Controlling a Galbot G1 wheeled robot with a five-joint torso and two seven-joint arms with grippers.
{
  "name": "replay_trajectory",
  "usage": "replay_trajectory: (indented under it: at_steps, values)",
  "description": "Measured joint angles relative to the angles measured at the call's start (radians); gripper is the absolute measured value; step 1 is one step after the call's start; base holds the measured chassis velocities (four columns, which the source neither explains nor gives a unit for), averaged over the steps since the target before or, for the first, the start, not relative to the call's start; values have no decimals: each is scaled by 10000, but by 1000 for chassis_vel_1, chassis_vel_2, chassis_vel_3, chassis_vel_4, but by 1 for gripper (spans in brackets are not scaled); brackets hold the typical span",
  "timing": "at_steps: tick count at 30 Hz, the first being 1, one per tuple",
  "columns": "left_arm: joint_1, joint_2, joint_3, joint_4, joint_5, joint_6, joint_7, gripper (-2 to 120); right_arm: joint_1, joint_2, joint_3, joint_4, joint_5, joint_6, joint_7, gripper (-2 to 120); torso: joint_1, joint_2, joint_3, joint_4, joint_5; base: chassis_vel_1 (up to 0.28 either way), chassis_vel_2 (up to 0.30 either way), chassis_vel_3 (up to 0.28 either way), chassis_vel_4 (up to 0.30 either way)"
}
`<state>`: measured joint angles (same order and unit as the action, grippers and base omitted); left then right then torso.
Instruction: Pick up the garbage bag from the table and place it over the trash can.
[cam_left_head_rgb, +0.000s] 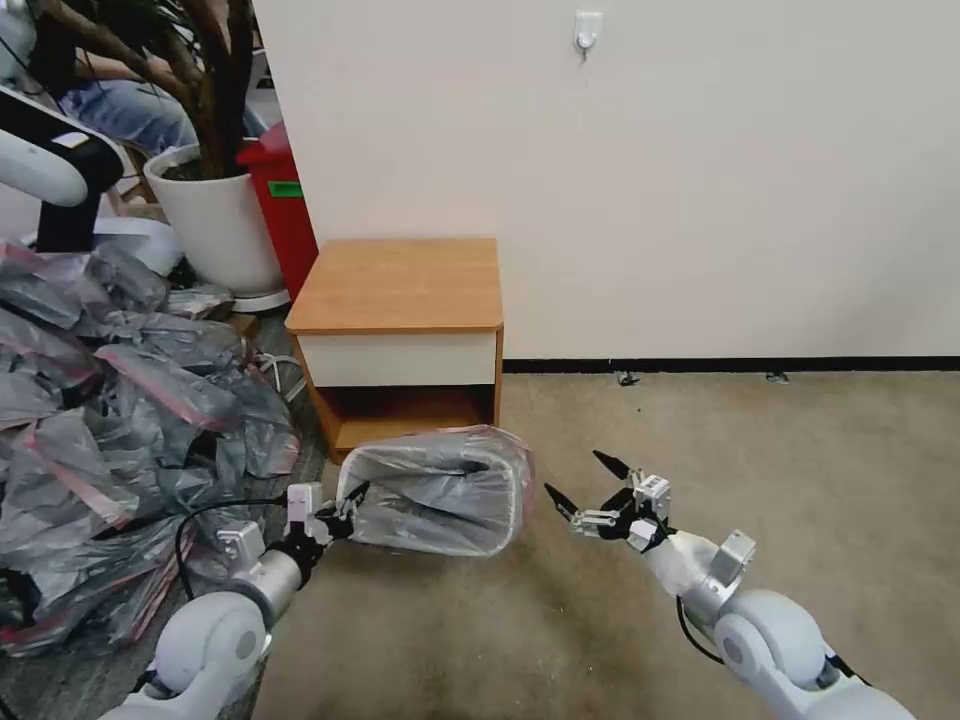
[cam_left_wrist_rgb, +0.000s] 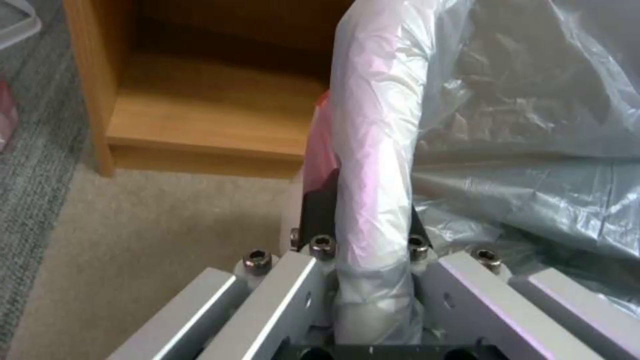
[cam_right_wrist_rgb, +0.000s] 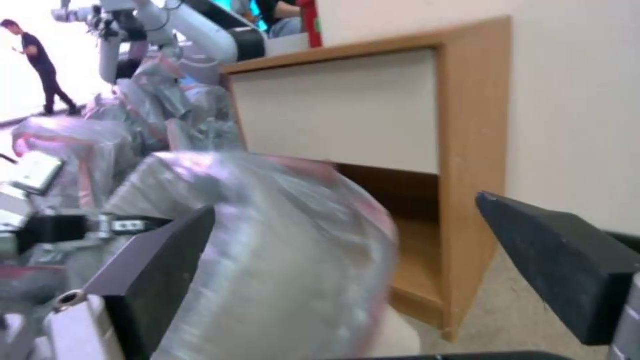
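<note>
Grey plastic of the garbage bag covers the trash can at lower centre, below the bedside table. Our left hand at lower left is clenched on the bagged rim; our right hand hangs released just right of it.

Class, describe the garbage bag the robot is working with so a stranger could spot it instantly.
Find the table against the wall. On the carpet before it stands the garbage bag, stretched over the trash can's rim, the left gripper clamping its edge. Unlike the crumpled heap of bags nearby, it is pulled open.
</note>
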<state>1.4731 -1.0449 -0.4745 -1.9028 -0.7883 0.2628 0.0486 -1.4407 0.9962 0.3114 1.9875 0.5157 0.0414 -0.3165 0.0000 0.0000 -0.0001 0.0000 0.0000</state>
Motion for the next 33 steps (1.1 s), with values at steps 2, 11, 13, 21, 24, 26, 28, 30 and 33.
replay_trajectory:
  at_steps: [2, 11, 13, 21, 24, 26, 28, 30, 33]
  values:
    - [60, -38, -5, -46, 99, -35, -6, 3, -100, 20, -66, 418, -211, -198, 184, 99, 0, 0, 0, 0, -2, 0, 0, 0, 0]
    - [314, -322, 58, -438, 904, -221, -403, 3, -610, 84, -807, 2037, -1483, -1015, 785, 81, 0, 0, 0, 0, 0, 0, 0, 0, 0]
    - [346, -371, 99, -542, 1075, -221, -487, 3, -630, 79, -870, 2049, -1952, -968, 787, 75, 0, 0, 0, 0, 0, 0, 0, 0, 0]
    - [604, -685, 301, -1074, 2073, -219, -674, 3, -397, 11, -1007, 2050, -3989, -677, 212, 45, 0, 0, 0, 0, 1, 0, 0, 0, 0]
    - [737, -842, 386, -1214, 2538, -218, -699, 3, -232, -6, -1143, 2080, -4513, -724, -54, 37, 0, 0, 0, 0, 1, 0, 0, 0, 0]
    - [878, -1047, 519, -1365, 3159, -243, -718, 3, -3, -71, -1451, 2133, -5036, -1043, -338, 28, 0, 0, 0, 0, 2, 0, 0, 0, 0]
    - [927, -1134, 577, -1429, 3352, -248, -742, 3, 95, -89, -1583, 2126, -5185, -1148, -386, 22, 0, 0, 0, 1, 1, 0, 0, 0, 0]
    - [1046, -1323, 734, -1567, 3779, -279, -838, 3, 280, -103, -1888, 2033, -5536, -1400, -441, 14, 0, 0, 1, 0, 3, 0, 0, 0, 0]
    - [1140, -1510, 883, -1645, 4262, -363, -911, 3, 414, -139, -2143, 1969, -5767, -1843, -570, 4, 0, 0, 0, 0, 1, 0, 0, 0, 0]
